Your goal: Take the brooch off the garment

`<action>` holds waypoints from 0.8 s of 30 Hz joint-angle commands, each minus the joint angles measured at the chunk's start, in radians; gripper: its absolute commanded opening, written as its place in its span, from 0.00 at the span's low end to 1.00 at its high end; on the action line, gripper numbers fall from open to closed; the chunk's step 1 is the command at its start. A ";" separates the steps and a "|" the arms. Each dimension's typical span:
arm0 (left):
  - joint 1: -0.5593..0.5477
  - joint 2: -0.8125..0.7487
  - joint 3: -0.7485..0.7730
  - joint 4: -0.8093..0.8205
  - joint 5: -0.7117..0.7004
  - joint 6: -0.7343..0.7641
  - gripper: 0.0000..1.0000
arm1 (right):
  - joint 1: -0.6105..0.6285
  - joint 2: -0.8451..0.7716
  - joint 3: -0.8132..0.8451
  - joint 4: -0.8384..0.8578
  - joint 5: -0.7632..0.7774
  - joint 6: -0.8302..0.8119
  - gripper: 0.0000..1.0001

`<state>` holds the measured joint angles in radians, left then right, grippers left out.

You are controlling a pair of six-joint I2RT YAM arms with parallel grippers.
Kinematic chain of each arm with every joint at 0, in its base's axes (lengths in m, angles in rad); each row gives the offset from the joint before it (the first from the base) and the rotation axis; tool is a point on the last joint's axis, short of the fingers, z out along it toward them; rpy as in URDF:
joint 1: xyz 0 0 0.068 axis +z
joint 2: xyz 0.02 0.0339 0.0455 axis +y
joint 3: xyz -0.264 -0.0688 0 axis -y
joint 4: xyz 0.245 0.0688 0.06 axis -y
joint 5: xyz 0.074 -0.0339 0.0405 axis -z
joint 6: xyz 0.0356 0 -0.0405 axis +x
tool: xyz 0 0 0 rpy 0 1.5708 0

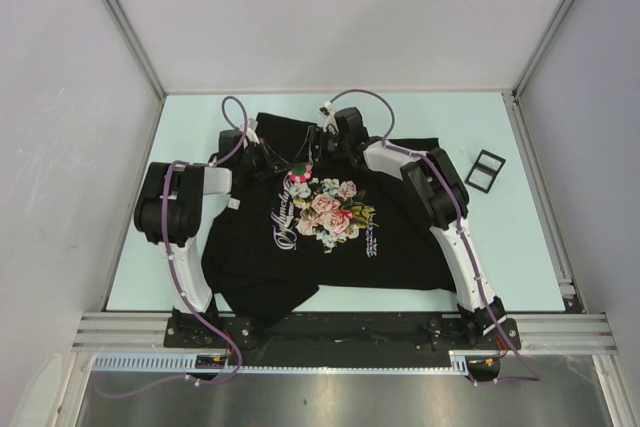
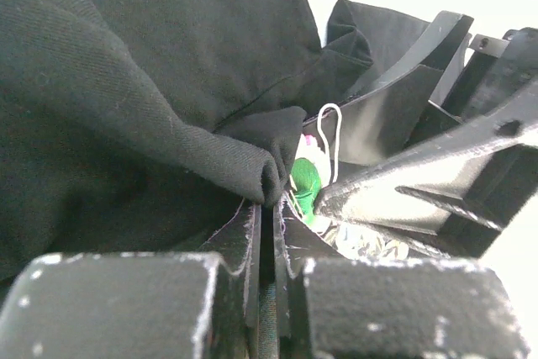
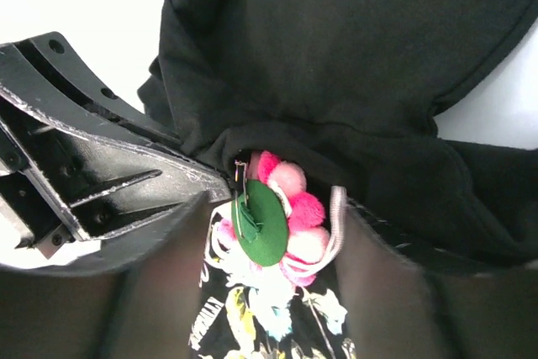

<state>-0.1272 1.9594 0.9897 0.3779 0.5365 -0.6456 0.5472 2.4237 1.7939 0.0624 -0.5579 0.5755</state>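
Right pincer (image 3: 279, 201) stands wide astride the brooch (image 3: 273, 223); left pincer (image 2: 269, 216) clamps a garment (image 2: 126, 81) fold.

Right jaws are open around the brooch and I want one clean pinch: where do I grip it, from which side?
Probably pinch the brooch across its pink pom-pom rim, the right gripper coming straight on from the print side. Its green backing faces that wrist camera, and the left gripper pins the garment fold beside it.

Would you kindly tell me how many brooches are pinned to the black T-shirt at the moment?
1. The pink brooch sits near the collar of the T-shirt, just above the printed roses; bunched folds could hide others.
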 commanded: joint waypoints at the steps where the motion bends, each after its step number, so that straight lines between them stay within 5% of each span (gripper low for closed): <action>1: -0.009 -0.014 0.035 0.026 0.036 0.023 0.01 | -0.018 0.024 -0.011 0.097 -0.115 0.052 0.57; 2: -0.009 -0.011 0.036 0.023 0.037 0.023 0.01 | -0.020 0.028 -0.027 0.128 -0.134 0.085 0.44; 5: -0.009 -0.008 0.040 0.019 0.036 0.024 0.01 | -0.018 0.026 -0.056 0.217 -0.175 0.115 0.31; 15: -0.009 -0.016 0.032 0.030 0.040 0.023 0.02 | -0.003 0.044 -0.071 0.372 -0.220 0.195 0.33; 24: -0.009 -0.057 -0.013 0.070 0.002 0.012 0.11 | 0.014 0.009 -0.119 0.347 -0.096 0.169 0.00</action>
<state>-0.1257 1.9583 0.9871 0.3809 0.5316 -0.6460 0.5289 2.4519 1.6924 0.3737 -0.6903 0.7422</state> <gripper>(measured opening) 0.106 0.051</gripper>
